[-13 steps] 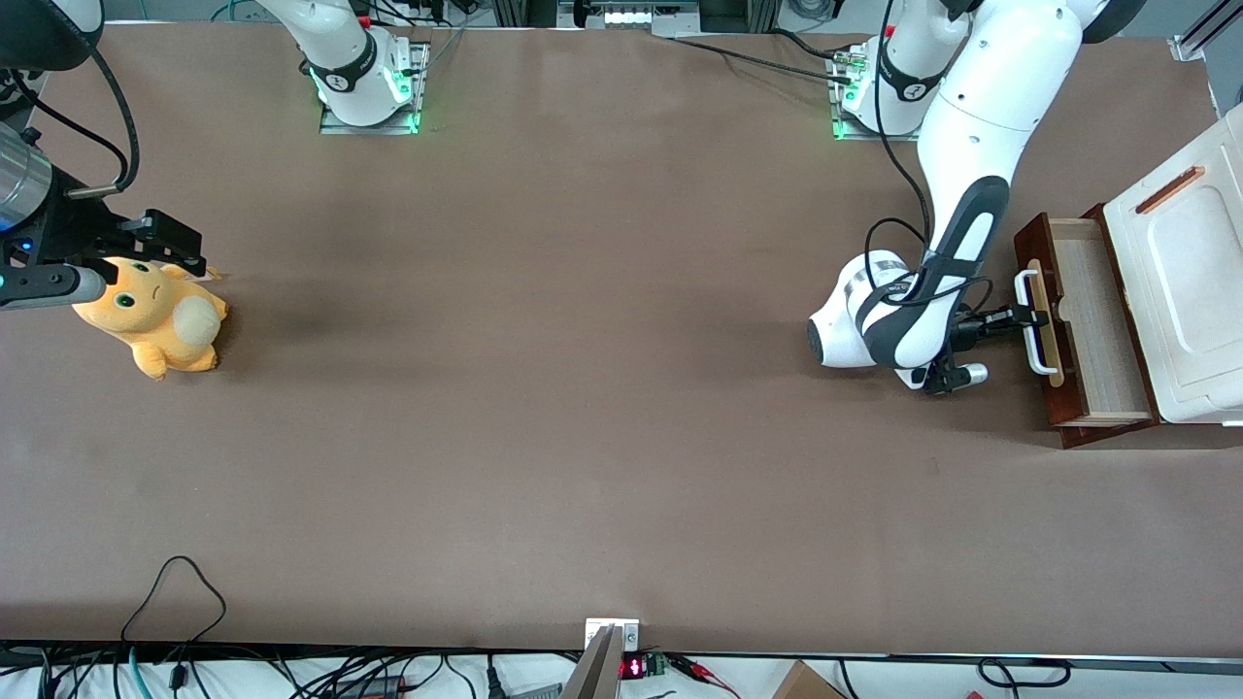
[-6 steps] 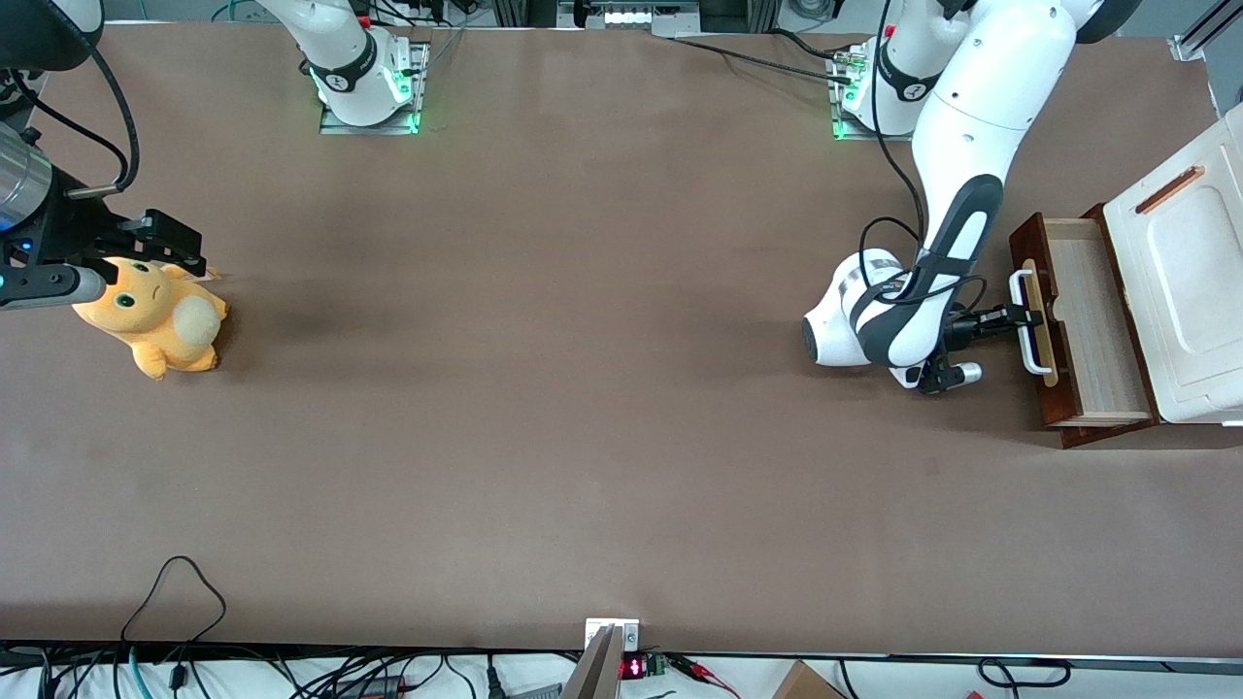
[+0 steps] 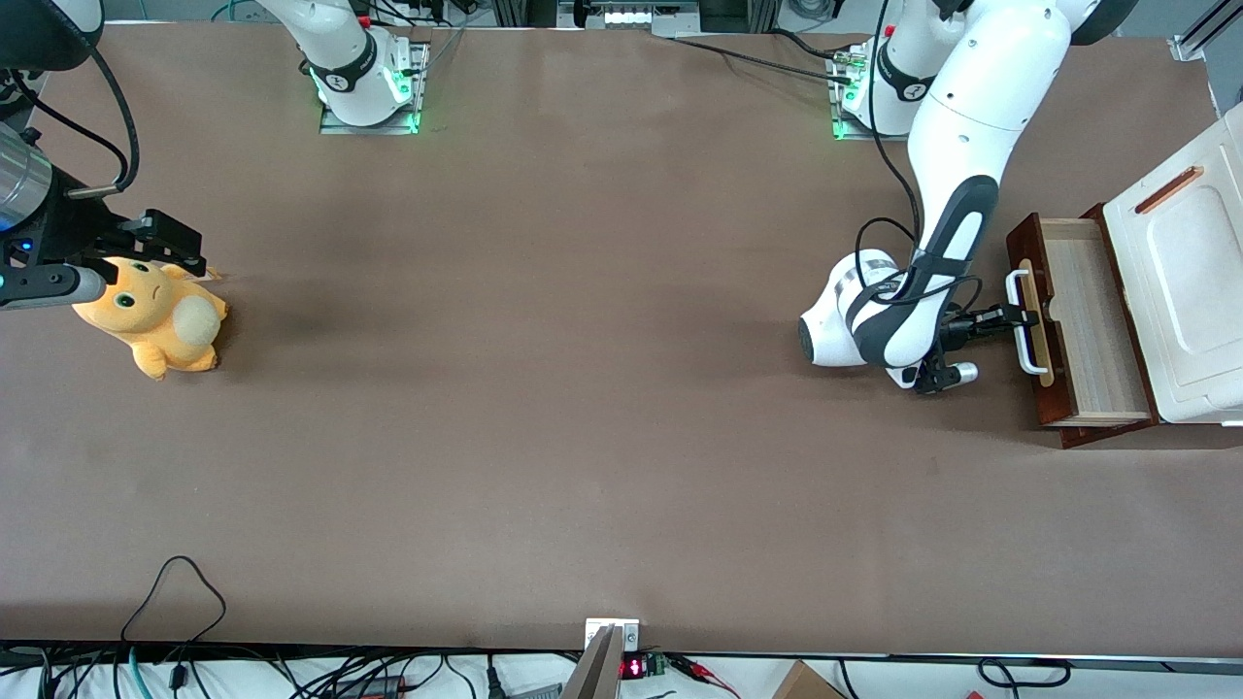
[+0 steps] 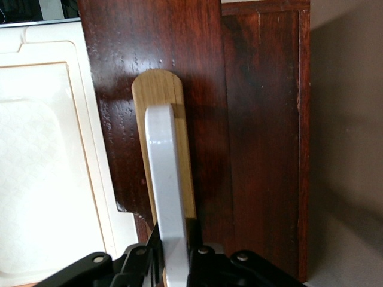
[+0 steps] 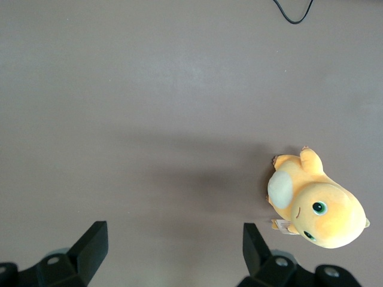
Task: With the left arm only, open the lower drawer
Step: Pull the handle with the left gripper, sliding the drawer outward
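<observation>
- Left wrist view gives you the closest look: the gripper (image 4: 176, 263) is clamped on the white loop handle (image 4: 164, 197), one black finger on each side of the bar.
- You can see the handle standing over a light wooden strip (image 4: 161, 89), which is fixed to the dark reddish-brown front of the lower drawer (image 4: 257, 149).
- In the front view you find the same gripper (image 3: 1005, 317) at the drawer front, reaching level from the wrist of the left arm (image 3: 957, 146), whose white links slope down from its base at the table edge farthest from the camera.
- The lower drawer (image 3: 1088, 325) is pulled well out of the white cabinet (image 3: 1185, 282), so you can look straight into its pale wood inside; it sits at the working arm's end of the table.
- The cabinet top carries a copper-coloured slot (image 3: 1169, 190), farther from the camera than the drawer handle.
- The brown table (image 3: 583, 388) stretches away toward the parked arm's end, where you can see an orange plush toy (image 3: 155, 316) lying on it.
- A loose black cable (image 3: 175, 592) loops onto the table at the edge nearest the camera.
</observation>
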You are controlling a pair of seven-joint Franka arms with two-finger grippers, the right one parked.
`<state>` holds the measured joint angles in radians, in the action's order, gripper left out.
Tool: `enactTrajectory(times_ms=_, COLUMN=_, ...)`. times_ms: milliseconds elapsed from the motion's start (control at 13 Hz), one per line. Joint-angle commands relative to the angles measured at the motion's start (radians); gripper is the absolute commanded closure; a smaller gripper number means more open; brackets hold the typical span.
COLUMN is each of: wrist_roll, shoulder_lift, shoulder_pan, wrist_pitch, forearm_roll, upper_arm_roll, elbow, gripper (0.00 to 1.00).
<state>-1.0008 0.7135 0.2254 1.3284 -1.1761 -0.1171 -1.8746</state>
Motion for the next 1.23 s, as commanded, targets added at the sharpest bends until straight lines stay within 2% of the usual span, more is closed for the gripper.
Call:
enactTrajectory(times_ms=0, wrist_roll=-0.024, shoulder_lift=0.004, shoulder_pan=0.049, wrist_pitch=-0.054, forearm_roll=0.113, upper_arm_roll=-0.015, elbow=-0.001, gripper=0.81)
enactTrajectory(times_ms=154, wrist_roll=-0.024, shoulder_lift=0.004, shoulder_pan=0.049, wrist_pitch=-0.055, forearm_roll=0.113, upper_arm_roll=-0.015, elbow=-0.001, gripper=0.79)
enactTrajectory(times_ms=232, wrist_roll=-0.022, shoulder_lift=0.004, shoulder_pan=0.049, wrist_pitch=-0.057, forearm_roll=0.113, upper_arm_roll=-0.015, elbow=-0.001, gripper=0.73)
enactTrajectory(times_ms=309, wrist_roll=-0.021, shoulder_lift=0.012, shoulder_pan=0.049, wrist_pitch=-0.064, forearm_roll=0.115, upper_arm_roll=-0.016, elbow=-0.003, gripper=0.59)
enactTrajectory(times_ms=386, wrist_roll=-0.015, shoulder_lift=0.018, shoulder_pan=0.049, wrist_pitch=-0.075, forearm_roll=0.115, upper_arm_roll=-0.015, elbow=-0.005, gripper=0.22)
enactTrajectory(times_ms=463, wrist_roll=-0.010, shoulder_lift=0.018, shoulder_pan=0.048, wrist_pitch=-0.077, forearm_roll=0.116, upper_arm_roll=-0.015, elbow=-0.005, gripper=0.00)
enactTrajectory(times_ms=772, wrist_roll=-0.007, shoulder_lift=0.020, shoulder_pan=0.048, wrist_pitch=-0.077, forearm_roll=0.119, upper_arm_roll=-0.016, elbow=-0.005, gripper=0.00)
enactTrajectory(times_ms=1003, wrist_roll=0.004, shoulder_lift=0.009, shoulder_pan=0.045, wrist_pitch=-0.072, forearm_roll=0.151, upper_arm_roll=-0.015, elbow=0.008, gripper=0.00)
enactTrajectory(times_ms=1158, wrist_roll=0.085, shoulder_lift=0.001, shoulder_pan=0.043, wrist_pitch=-0.072, forearm_roll=0.191, upper_arm_roll=-0.007, elbow=0.046, gripper=0.00)
